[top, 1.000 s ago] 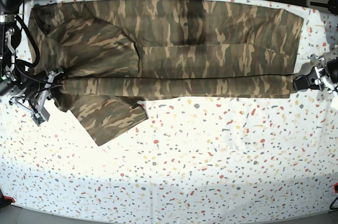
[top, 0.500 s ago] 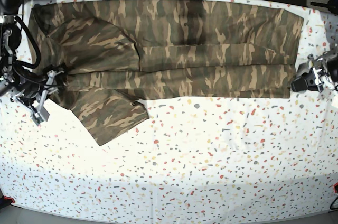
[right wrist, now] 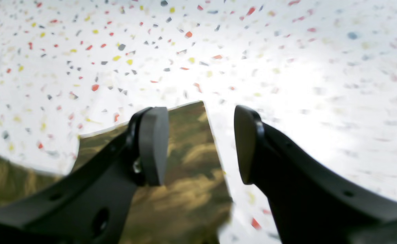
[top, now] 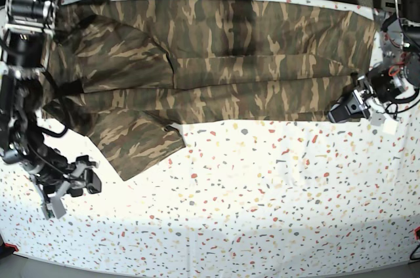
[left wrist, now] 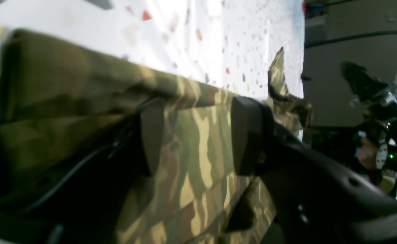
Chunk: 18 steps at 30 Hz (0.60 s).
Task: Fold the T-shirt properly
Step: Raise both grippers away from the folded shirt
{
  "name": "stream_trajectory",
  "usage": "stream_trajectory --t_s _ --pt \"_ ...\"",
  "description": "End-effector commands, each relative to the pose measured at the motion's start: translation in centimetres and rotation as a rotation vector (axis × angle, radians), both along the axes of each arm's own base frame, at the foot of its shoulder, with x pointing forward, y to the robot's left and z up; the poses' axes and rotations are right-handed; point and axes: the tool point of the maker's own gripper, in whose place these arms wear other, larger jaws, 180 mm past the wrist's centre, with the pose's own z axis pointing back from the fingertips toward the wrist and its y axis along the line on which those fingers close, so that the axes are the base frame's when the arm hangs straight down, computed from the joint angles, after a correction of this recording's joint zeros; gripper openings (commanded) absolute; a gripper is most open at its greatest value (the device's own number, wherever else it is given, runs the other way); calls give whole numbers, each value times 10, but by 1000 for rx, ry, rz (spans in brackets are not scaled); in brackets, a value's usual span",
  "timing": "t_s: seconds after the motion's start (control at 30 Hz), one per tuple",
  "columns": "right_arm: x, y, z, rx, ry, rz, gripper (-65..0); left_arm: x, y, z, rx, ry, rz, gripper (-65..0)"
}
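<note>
The T-shirt [top: 216,61] lies spread along the far edge of the table [top: 262,199], running nearly from the table's left end to its right end in the base view. It is a brown, tan and olive camouflage cloth, folded lengthwise so that a long straight fold line runs across its near side. One short sleeve [top: 138,143] sticks out from the near edge toward the table's middle, lying flat and angled. The table itself is white with small red, yellow and grey flecks.

The left claw [top: 346,109] sits at the shirt's near corner by the table's right end. In the left wrist view its two dark pads stand spread apart, with folded camouflage cloth showing between and behind them; the pads do not press on the cloth, though whether a fingertip brushes it is hard to tell. The sleeve lies flat well past the claw, at the shirt's other end.

The right claw [top: 72,186] hangs over the bare table near its left end, well apart from the shirt body and near the tip of the sleeve. In the right wrist view its pads are spread wide and hold nothing; the sleeve's corner lies on the table below them.

Both wrist views are soft and blurred at the edges, and the shirt's collar cannot be made out. The far left corner of the shirt is partly hidden behind the right arm.
</note>
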Motion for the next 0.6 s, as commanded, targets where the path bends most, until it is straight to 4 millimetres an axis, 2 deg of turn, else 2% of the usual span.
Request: stream_trajectory --t_s 0.0,0.13,0.23,0.4,0.57 --pt "18 -6 25 13 -67 -16 -358 12 3 15 -2 -53 8 -339" --pt "46 -11 0 55 -13 -77 -368 10 -6 10 -8 -44 -6 -339" --pt "54 -18 -28 45 40 -114 -368 10 -6 10 -8 -43 -6 -339" --pt "43 -20 -74 27 161 -128 -368 10 -6 10 -8 -44 -6 -339" --pt "29 -12 -100 17 221 -116 -368 10 -6 10 -9 -43 -6 -339"
